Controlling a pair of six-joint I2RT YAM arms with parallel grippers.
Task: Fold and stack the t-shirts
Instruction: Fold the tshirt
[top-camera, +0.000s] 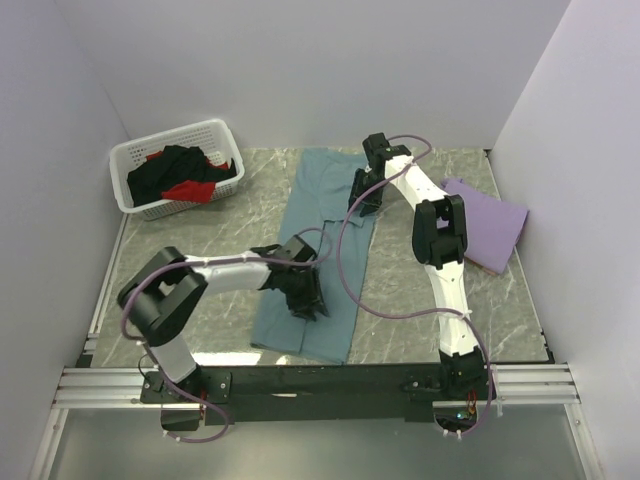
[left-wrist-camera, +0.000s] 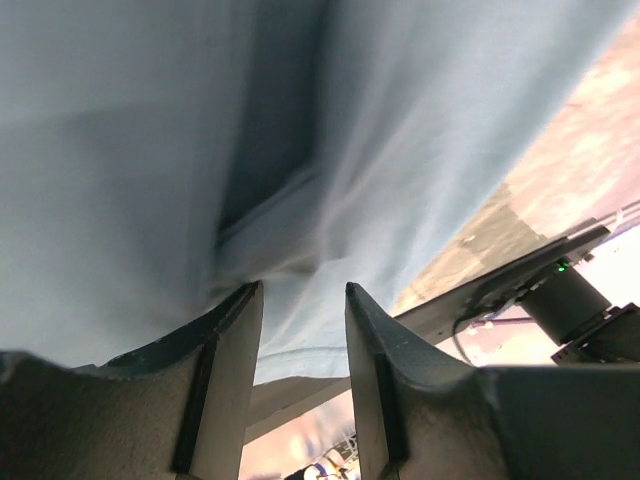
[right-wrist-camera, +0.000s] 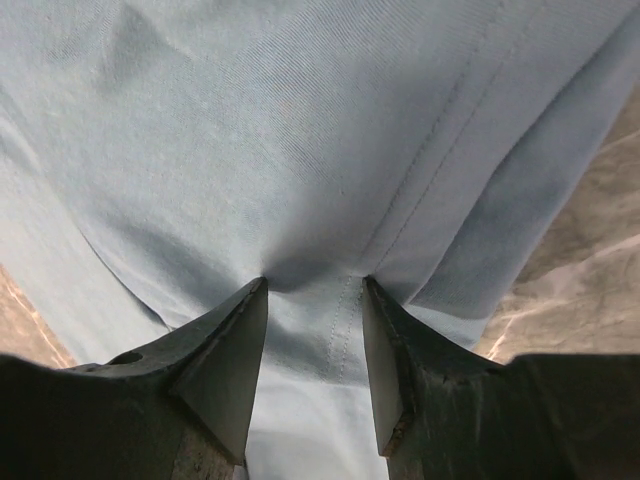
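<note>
Teal-blue t-shirt: cloth is bunched and loose between the open fingers of the left gripper; a seamed fold is likewise loose between those of the right gripper. Lavender t-shirt: laid folded just right of the right arm.

Basket back left holding shirts, long shirt centre, folded shirt right

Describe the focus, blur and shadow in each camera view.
Top external: even soft light, sharp except for the motion-blurred left arm, only faint shadows on the teal t-shirt. Left wrist: the left gripper's fingers look dark and sharp, deep shadow fills the shirt's fold, the table beyond is blurred and bright. Right wrist: cloth weave crisp, the right gripper's fingers in focus too.
</note>
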